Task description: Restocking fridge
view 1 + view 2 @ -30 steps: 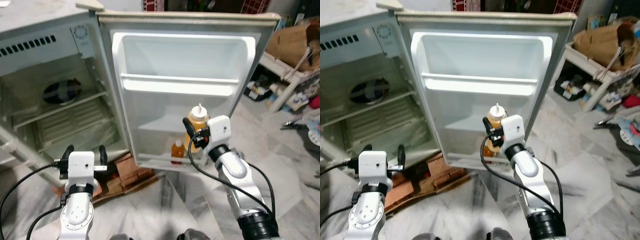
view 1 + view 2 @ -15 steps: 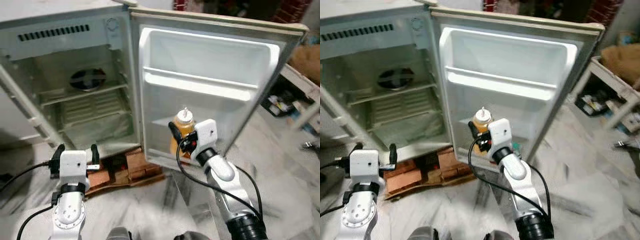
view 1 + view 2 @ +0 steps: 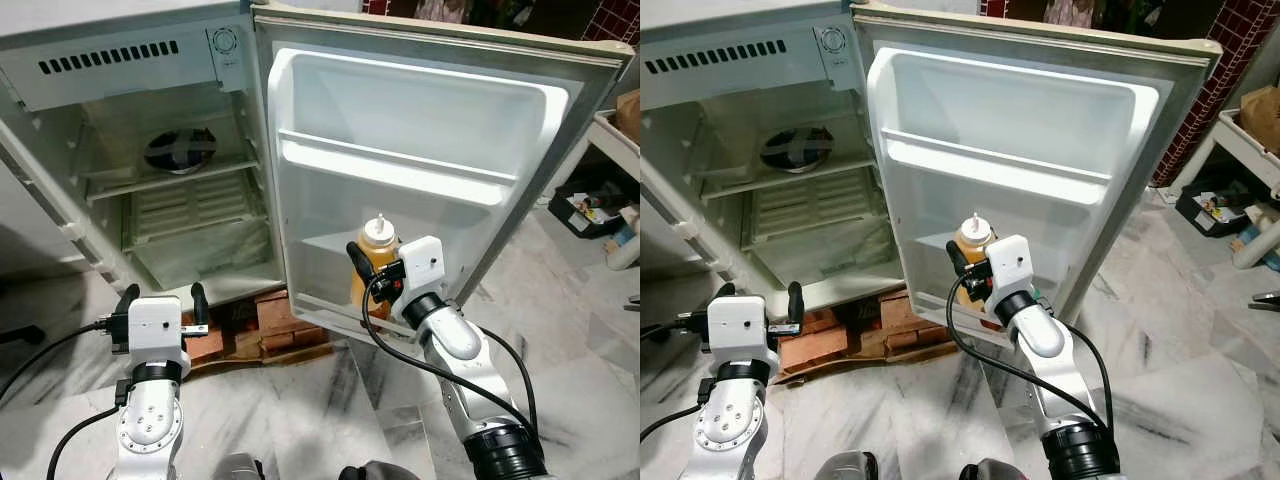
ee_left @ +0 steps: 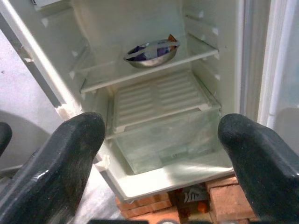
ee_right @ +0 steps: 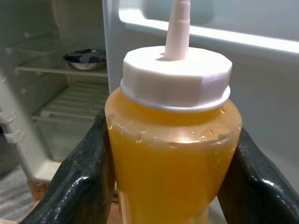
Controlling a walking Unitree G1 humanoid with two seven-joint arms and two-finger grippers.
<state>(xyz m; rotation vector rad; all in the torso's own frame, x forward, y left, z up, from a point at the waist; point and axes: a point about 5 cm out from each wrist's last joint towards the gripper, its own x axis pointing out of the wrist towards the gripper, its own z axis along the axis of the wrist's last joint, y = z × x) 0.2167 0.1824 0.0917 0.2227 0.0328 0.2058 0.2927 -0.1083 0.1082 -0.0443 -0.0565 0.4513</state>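
Gripping the squeeze bottle (image 5: 173, 140) between its 2 black fingers (image 5: 77, 182), the right gripper (image 3: 375, 275) holds it upright just in front of the lower part of the open fridge door (image 3: 440, 130). The bottle is filled with orange-yellow liquid and closed by a white cap with a narrow nozzle, and the 2 fingers press against opposite sides of its body below the cap. It sits at the level of the door's bottom shelf (image 3: 330, 310), near the middle of that shelf's front rail; whether its base rests on the shelf cannot be told. The white door liner carries 1 long rail (image 3: 390, 165) across its upper half. The left gripper (image 3: 160, 300) is held low in front of the fridge's bottom edge, fingers spread wide with nothing between them, pointing into the fridge cabinet (image 3: 150, 60). Inside the cabinet, 1 metal bowl (image 4: 150, 52) rests on the upper shelf (image 4: 140, 70), near its front edge. Below that shelf is a ribbed white cover (image 4: 159, 98) over a clear crisper drawer (image 4: 163, 144). The cabinet stands on red bricks (image 3: 275, 320) along its front bottom edge, with flattened cardboard beside them. The surrounding floor (image 3: 300, 420) is grey-veined marble. At the right edge of the head views, beyond the door, a low white shelf unit (image 3: 1240, 140) and a dark tray of small items (image 3: 1215, 205) stand on the floor.
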